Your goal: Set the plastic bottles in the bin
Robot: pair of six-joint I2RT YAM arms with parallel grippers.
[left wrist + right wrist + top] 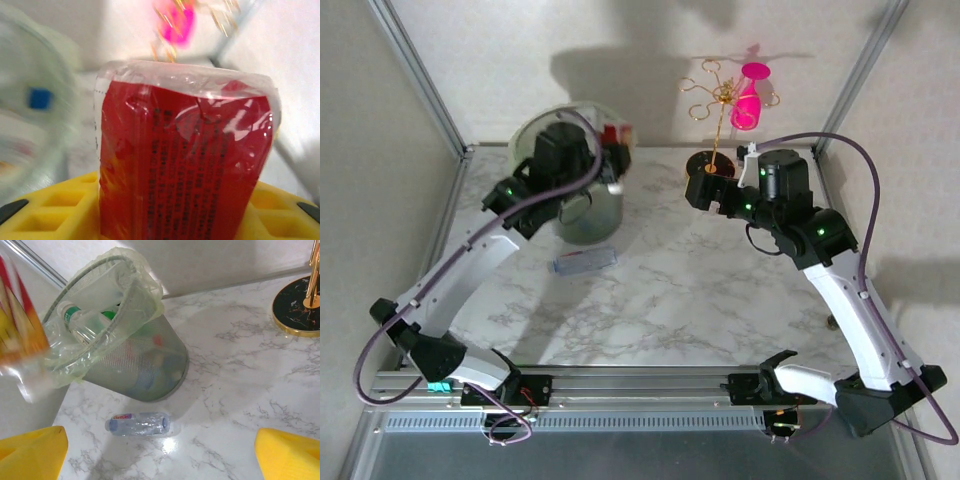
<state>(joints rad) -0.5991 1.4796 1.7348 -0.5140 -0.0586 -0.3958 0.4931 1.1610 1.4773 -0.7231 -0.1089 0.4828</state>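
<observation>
The marble desk (pixel 720 290) carried the bin (pixel 582 225) at its far left, with several bottles (pixel 82 317) already lying inside. To its right rose the gold wire stand (pixel 718 110) on a black base, the pink goblet (pixel 750 95) hanging from it, well clear of the bin.

The left gripper (pixel 608 152) hung above the bin's far right rim, its yellow fingers (pixel 55 205) clamped on the red bottle (pixel 185 165). The bottle's long axis ran straight out between the fingers, away from the wrist. The bin's mouth lay just beneath and to the left, so I judged that letting go there would drop it in, or near the rim.

The right gripper (pixel 700 190) hovered just in front of the stand with its jaws spread wide and nothing in them.

One clear bottle (pixel 583 262) lay on its side on the desk just before the bin, long axis roughly left to right. Nothing stood between it and the free right gripper.
</observation>
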